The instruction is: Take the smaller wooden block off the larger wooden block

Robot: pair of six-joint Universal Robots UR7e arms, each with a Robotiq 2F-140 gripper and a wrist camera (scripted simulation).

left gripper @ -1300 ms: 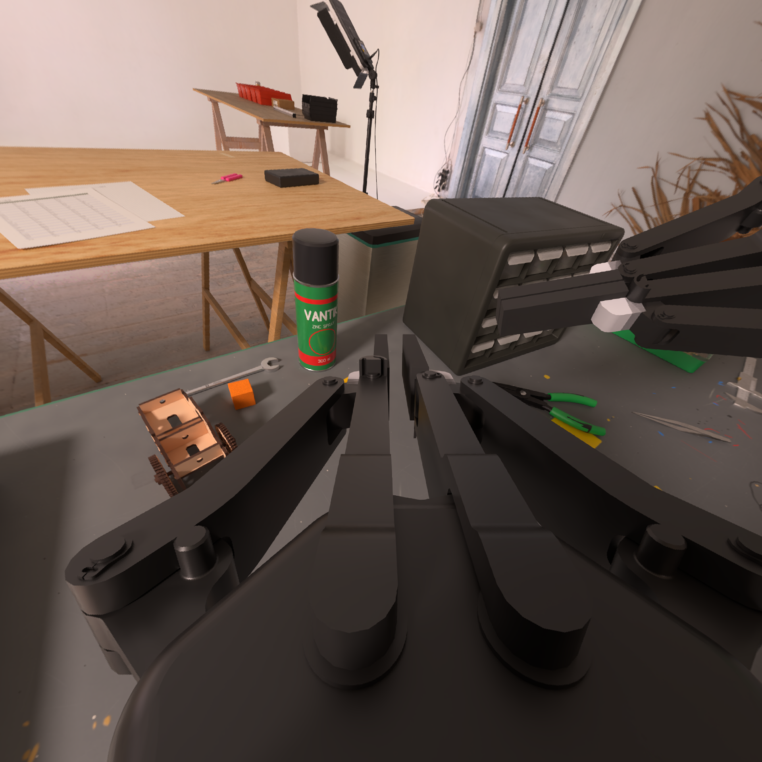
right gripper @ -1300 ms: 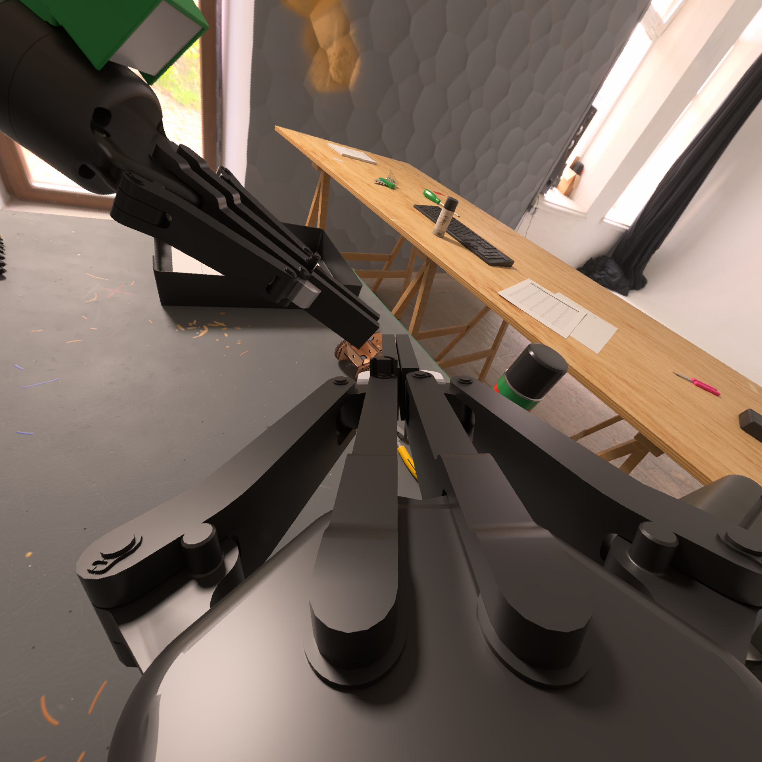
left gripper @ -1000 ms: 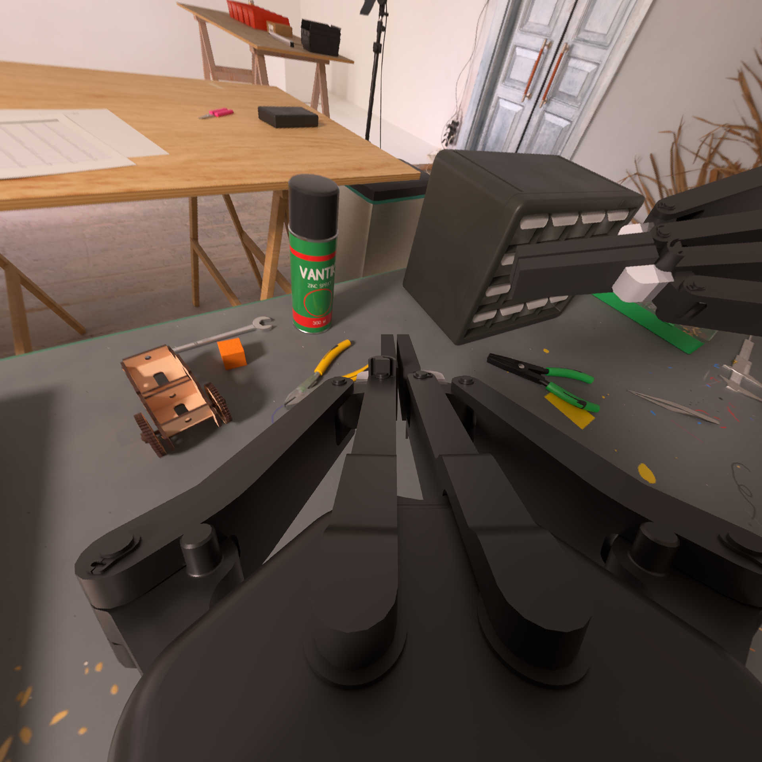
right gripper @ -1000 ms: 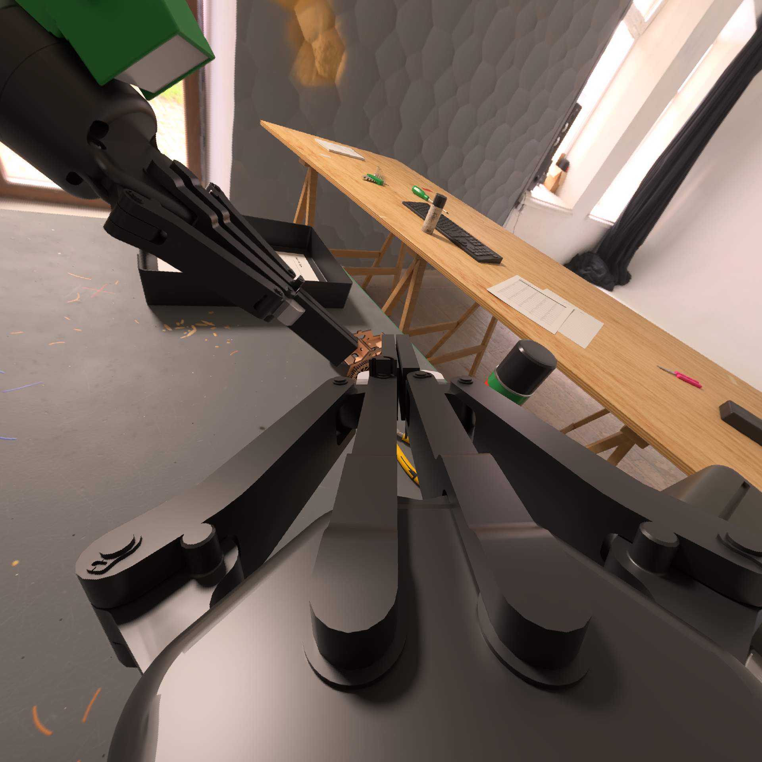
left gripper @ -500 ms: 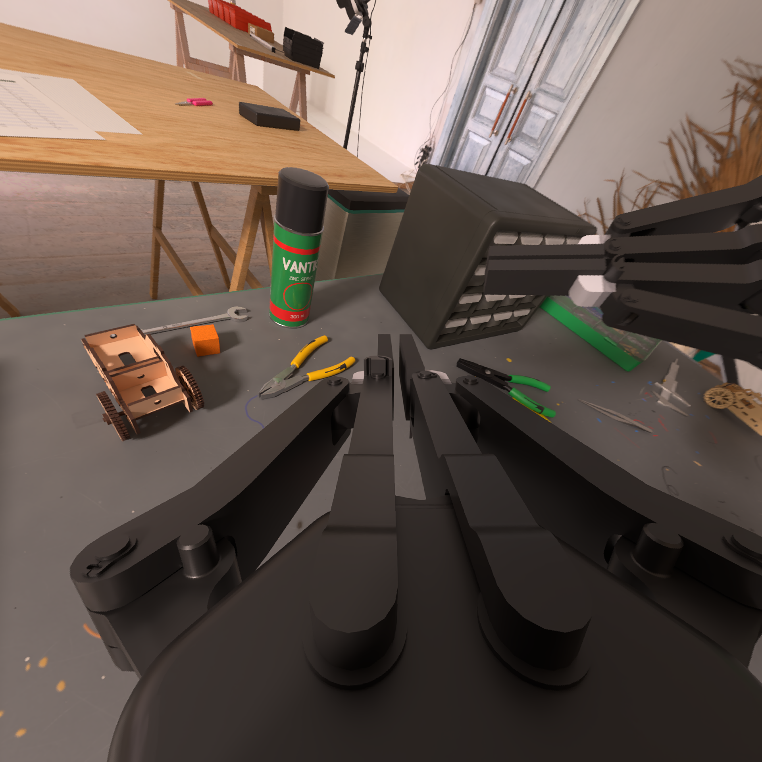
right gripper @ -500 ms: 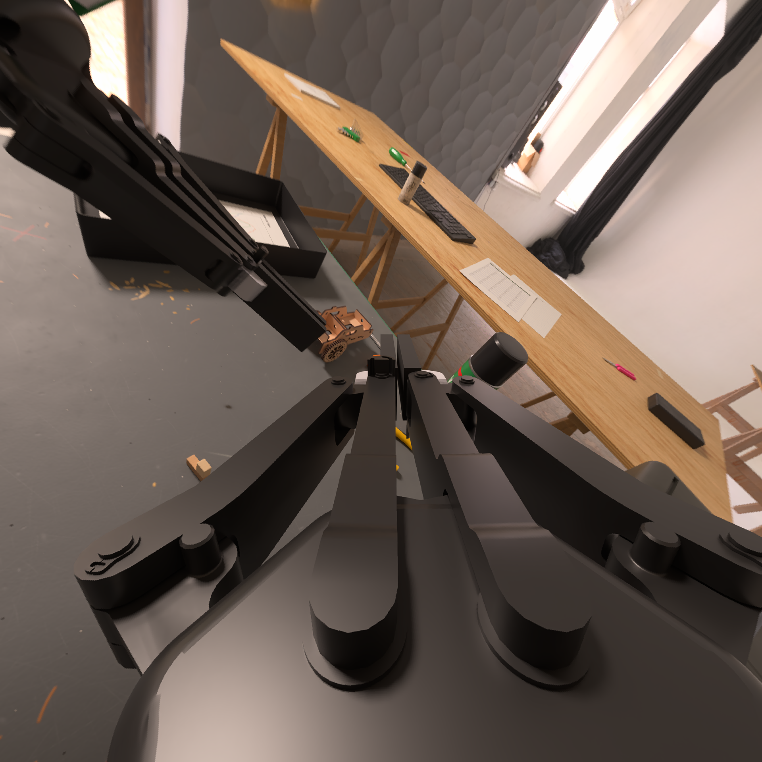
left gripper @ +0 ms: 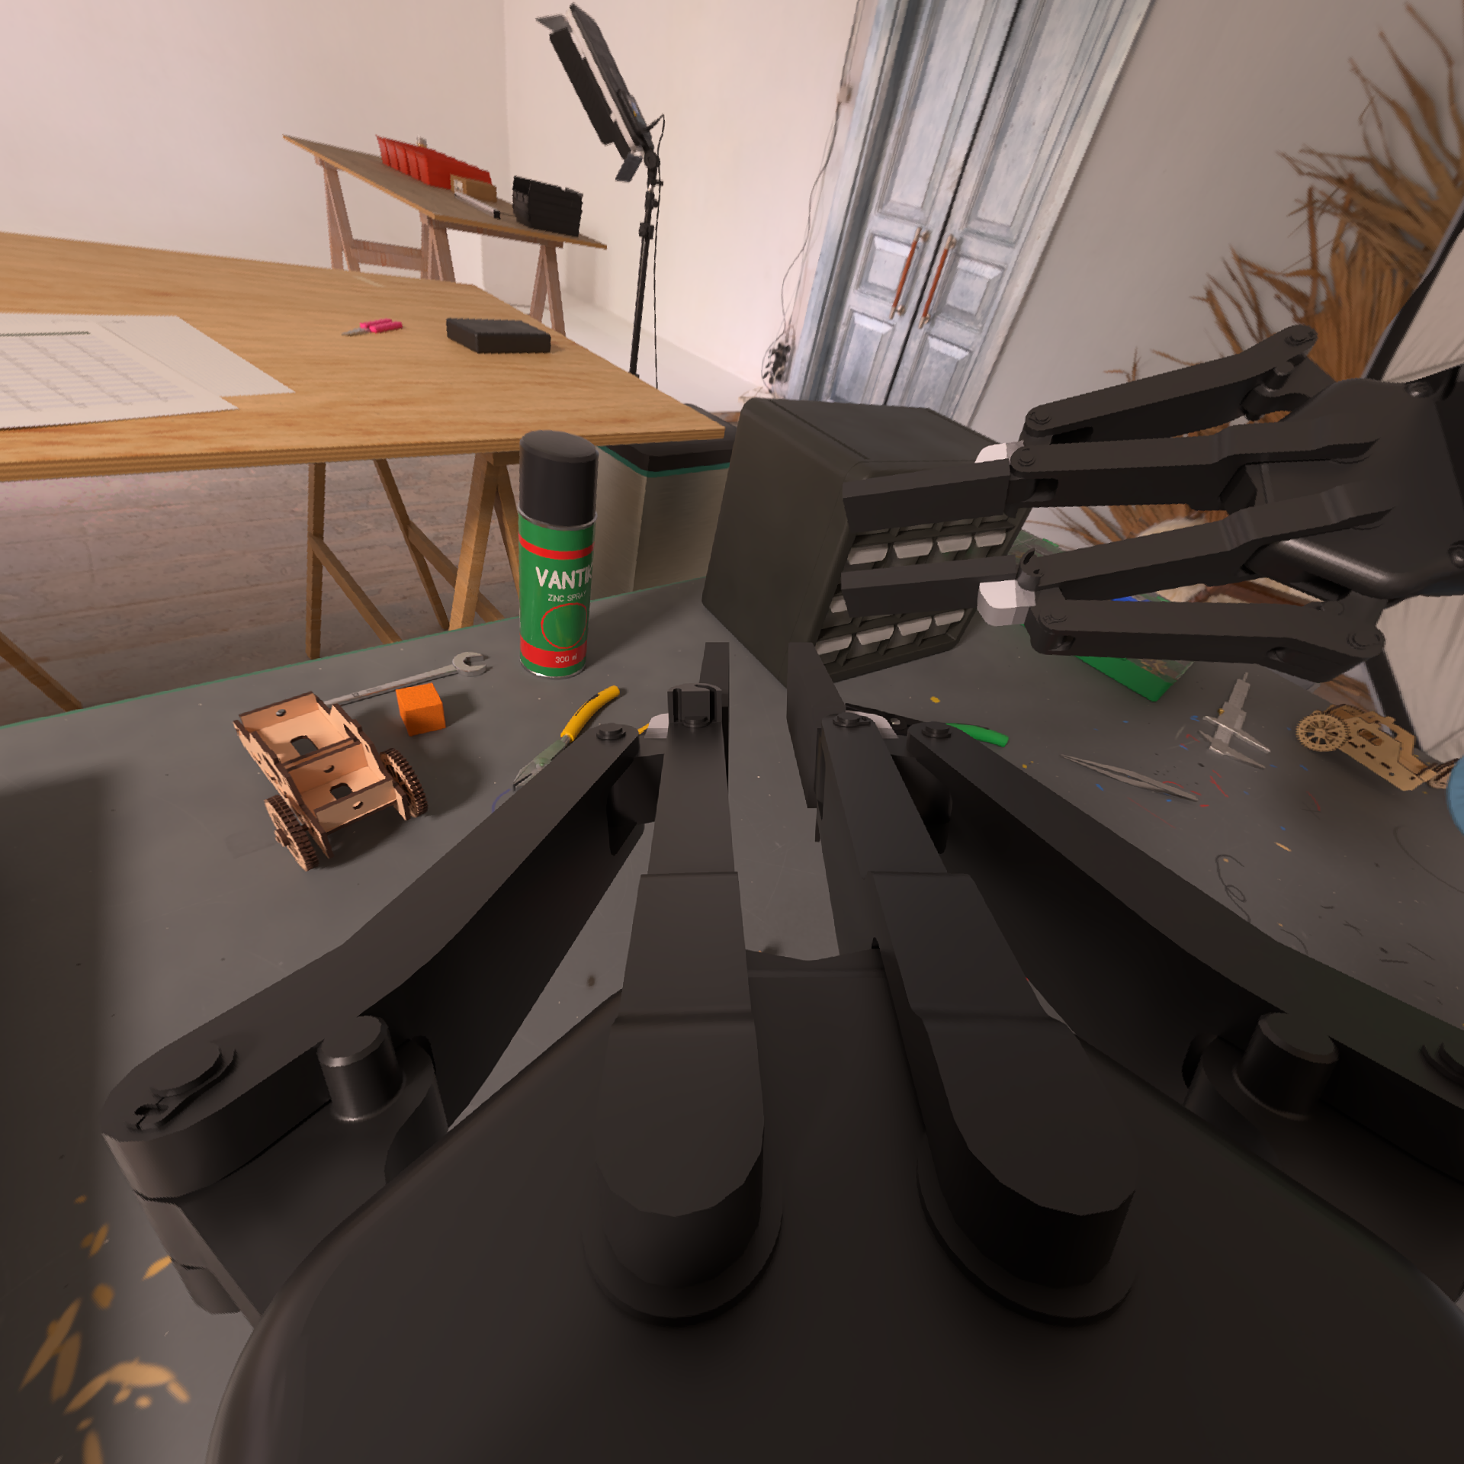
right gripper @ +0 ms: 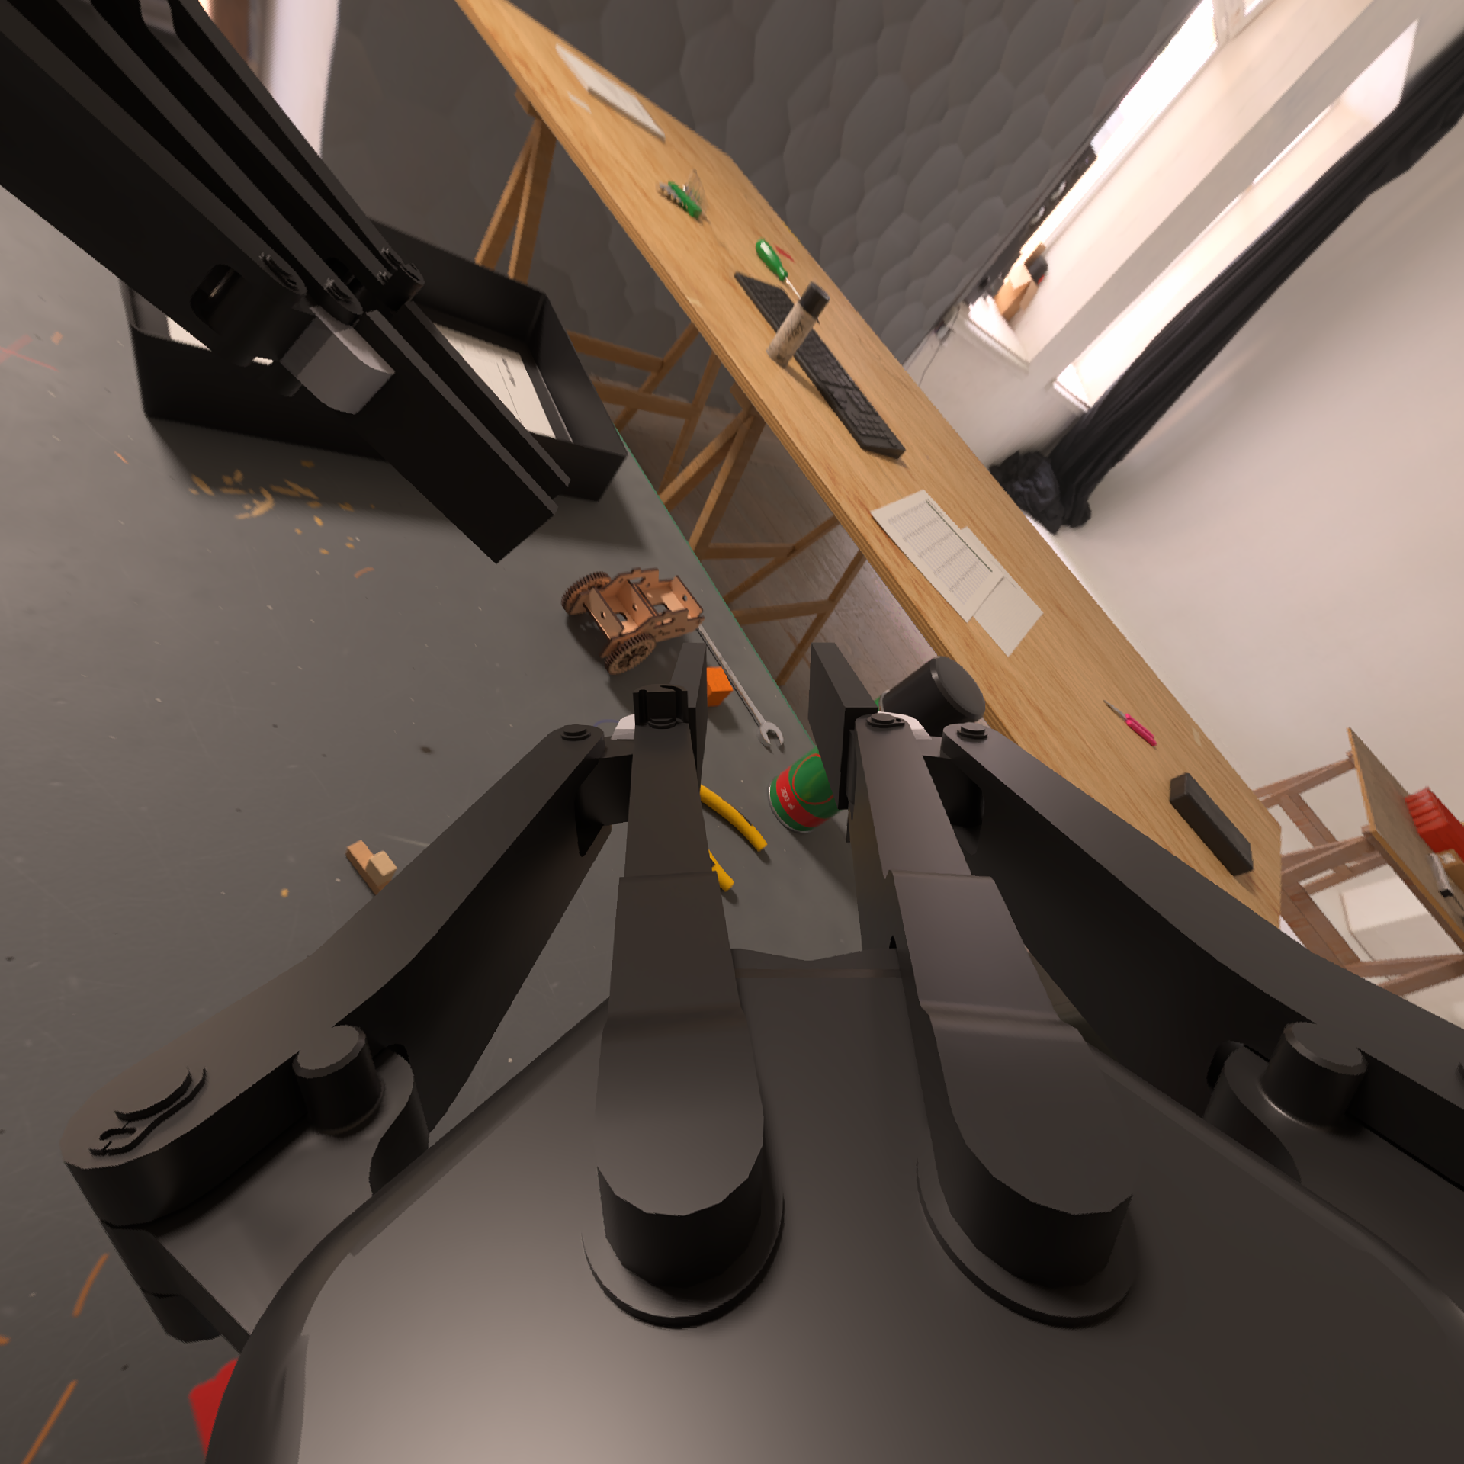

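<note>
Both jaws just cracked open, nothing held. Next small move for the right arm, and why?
Probably swing the right gripper down and left toward the wooden blocks. They sit on the grey bench well left of its jaws, the smaller one apparently on the larger. The jaws are open and empty, now lined up with the spray can instead. The left gripper looks no closer.

Left tool [left gripper: 756,673]: fingers formerly near-closed, now parted by a narrow gap. Right tool [right gripper: 756,673]: likewise parted, raised and tilted more steeply over the bench [right gripper: 198,713]. Stacked wooden blocks [right gripper: 371,865]: absent from the earliest right wrist pictures, now visible left of its fingers.
</note>
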